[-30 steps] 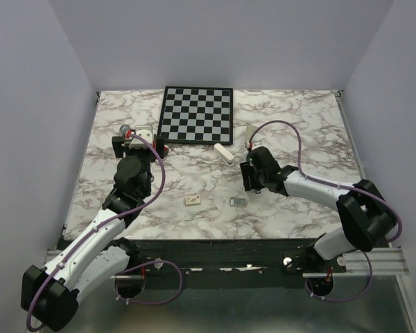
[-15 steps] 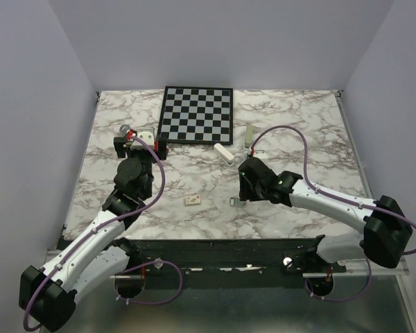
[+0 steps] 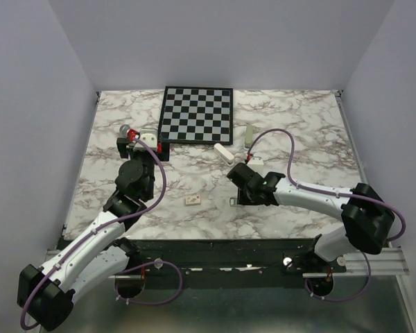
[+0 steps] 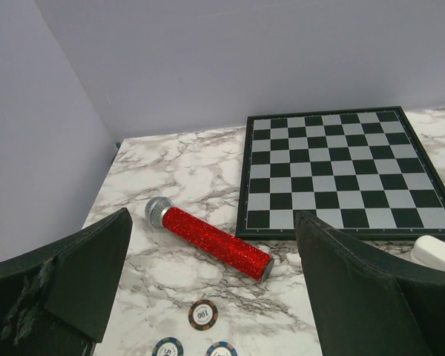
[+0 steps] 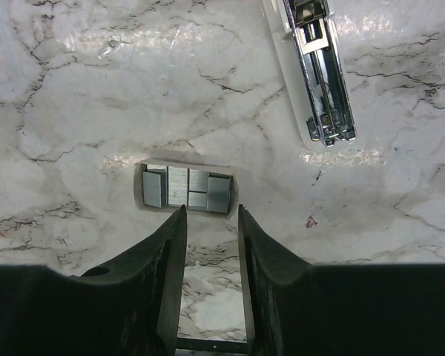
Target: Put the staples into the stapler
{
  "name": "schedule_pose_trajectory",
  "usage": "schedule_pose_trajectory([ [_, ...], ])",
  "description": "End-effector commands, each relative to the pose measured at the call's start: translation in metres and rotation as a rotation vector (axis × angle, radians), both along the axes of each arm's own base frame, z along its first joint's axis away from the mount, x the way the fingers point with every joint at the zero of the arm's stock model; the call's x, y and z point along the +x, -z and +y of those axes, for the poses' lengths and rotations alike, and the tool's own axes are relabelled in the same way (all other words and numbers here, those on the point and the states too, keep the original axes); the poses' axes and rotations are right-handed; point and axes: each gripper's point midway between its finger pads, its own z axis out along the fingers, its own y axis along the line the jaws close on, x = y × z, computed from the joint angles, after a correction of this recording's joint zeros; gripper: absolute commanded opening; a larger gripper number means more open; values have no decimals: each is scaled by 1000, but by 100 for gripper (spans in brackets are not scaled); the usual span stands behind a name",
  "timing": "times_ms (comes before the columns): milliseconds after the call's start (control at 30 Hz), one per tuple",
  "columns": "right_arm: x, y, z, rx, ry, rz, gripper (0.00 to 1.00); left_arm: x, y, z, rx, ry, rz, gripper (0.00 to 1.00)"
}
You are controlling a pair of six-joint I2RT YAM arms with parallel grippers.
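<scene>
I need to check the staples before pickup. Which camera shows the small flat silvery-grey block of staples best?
The right wrist view: the small flat silvery-grey block of staples lies close, almost wholly visible. The top external view shows only a tiny sliver beside the right arm. The left wrist view misses it.

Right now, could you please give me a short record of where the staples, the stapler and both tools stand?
staples: small silvery block lying flat on the marble table, not picked up
stapler: on the table with its metal channel showing, apart from the staples, beyond them to the right in the right wrist view
right tool: fingers apart, tips at the staples' near edge, nothing held
left tool: wide open, empty, facing a red microphone beside the chessboard
loading: not yet done
</scene>
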Motion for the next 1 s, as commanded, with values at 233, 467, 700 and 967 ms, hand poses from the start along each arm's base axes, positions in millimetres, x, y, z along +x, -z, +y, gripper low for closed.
schedule_pose_trajectory([
  [233, 14, 7, 8, -6, 45, -34, 35, -4, -3, 3, -9, -14, -24, 99],
  [467, 13, 13, 8, -17, 42, -23, 33, -4, -4, 3, -10, -12, -26, 99],
  [700, 13, 17, 10, -20, 41, -9, 32, -4, -5, 2, -10, -10, -26, 99],
  [967, 11, 21, 5, -45, 53, 1, 32, -4, -4, 3, -10, -12, -25, 99],
])
